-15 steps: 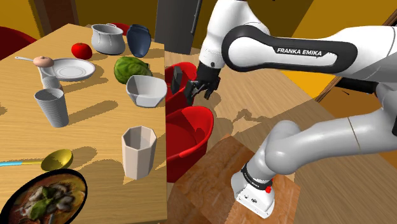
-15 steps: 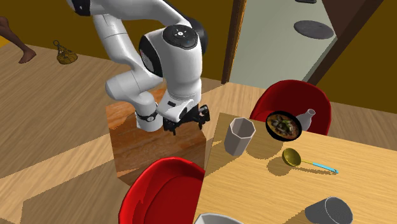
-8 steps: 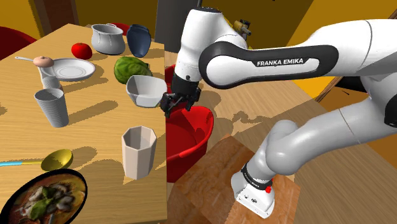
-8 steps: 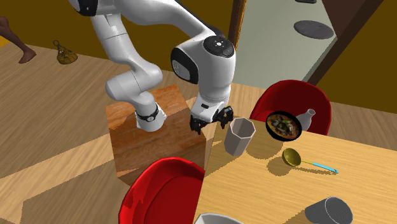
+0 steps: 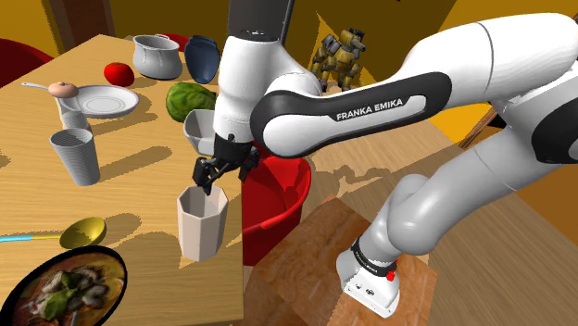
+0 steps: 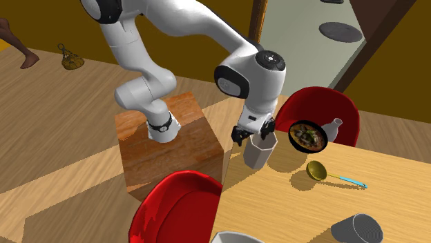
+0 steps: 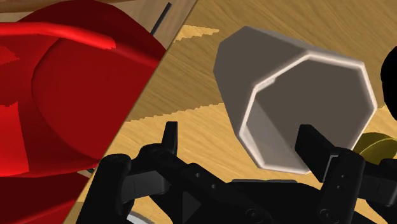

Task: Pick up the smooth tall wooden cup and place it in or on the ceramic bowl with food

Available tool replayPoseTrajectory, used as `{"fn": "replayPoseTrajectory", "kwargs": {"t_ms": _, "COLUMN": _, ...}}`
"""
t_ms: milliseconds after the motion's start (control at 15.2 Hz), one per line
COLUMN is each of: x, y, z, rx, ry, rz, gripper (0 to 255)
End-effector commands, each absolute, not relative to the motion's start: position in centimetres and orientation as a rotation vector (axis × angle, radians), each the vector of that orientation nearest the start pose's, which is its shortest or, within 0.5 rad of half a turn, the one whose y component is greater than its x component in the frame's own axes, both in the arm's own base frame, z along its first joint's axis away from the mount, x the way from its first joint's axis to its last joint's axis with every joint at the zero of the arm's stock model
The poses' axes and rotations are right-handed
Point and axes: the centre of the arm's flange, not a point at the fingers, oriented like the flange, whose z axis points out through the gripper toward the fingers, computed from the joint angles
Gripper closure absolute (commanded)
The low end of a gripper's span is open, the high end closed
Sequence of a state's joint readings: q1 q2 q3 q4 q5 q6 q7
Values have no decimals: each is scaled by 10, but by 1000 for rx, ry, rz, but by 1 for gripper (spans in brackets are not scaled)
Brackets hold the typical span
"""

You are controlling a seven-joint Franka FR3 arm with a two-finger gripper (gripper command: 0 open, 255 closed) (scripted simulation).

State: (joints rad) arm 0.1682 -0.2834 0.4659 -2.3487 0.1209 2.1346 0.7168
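Over the table [image 5: 139, 199] our gripper [image 5: 213, 178] hovers above the tall cup [image 5: 202, 227], fingers [image 7: 315, 147] apart and empty; next we lower and close

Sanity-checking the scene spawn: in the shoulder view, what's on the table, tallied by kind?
Cups: 2 (faceted cup, ribbed cup)
Bowls: 2 (white bowl, food bowl)
Pots: 2 (grey pot, dark blue pot)
Produce: 2 (tomato, cabbage)
Plate: 1
Spoon: 1
Pink-topped item, kind unclear: 1
Total: 11
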Motion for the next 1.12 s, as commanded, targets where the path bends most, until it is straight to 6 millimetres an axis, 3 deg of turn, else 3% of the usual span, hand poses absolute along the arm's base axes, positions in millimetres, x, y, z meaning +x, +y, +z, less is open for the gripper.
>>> {"fn": "replayPoseTrajectory", "kwargs": {"t_ms": 0, "x": 370, "y": 291, "z": 423, "rx": -3119, "ry": 248, "rz": -77, "gripper": 0}}
{"fn": "replayPoseTrajectory", "kwargs": {"t_ms": 396, "x": 371, "y": 291, "z": 394, "rx": -3119, "ry": 248, "rz": -77, "gripper": 0}}
{"fn": "replayPoseTrajectory", "kwargs": {"t_ms": 858, "x": 371, "y": 291, "z": 394, "rx": -3119, "ry": 248, "rz": -77, "gripper": 0}}
{"fn": "replayPoseTrajectory", "kwargs": {"t_ms": 924, "x": 371, "y": 291, "z": 394, "rx": -3119, "ry": 248, "rz": -77, "gripper": 255}}
{"fn": "replayPoseTrajectory", "kwargs": {"t_ms": 1056, "x": 371, "y": 291, "z": 394, "rx": -3119, "ry": 248, "rz": -77, "gripper": 255}}
